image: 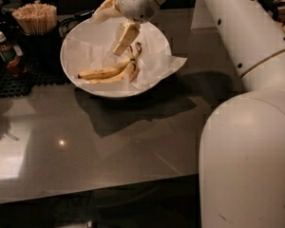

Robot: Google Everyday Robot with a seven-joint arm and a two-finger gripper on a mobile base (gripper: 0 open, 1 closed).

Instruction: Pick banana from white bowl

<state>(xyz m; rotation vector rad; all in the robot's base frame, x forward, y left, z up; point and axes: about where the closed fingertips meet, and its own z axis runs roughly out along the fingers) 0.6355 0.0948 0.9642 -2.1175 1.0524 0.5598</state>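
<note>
The white bowl [70, 72] stands at the back left of the dark table, lined with crumpled white paper. A yellow, brown-spotted banana [104, 73] lies across the bowl's floor, its stem end curving up toward the right. My gripper [121, 45] hangs from the white wrist over the bowl's far middle, just above the banana's right end. Whether it touches the banana does not show. The banana rests on the paper.
A holder of wooden sticks [37, 17] and a small sauce bottle [4, 51] stand on a black mat [19, 77] left of the bowl. The paper liner [176, 63] hangs over the bowl's right rim. My white arm and body [247, 151] fill the right side.
</note>
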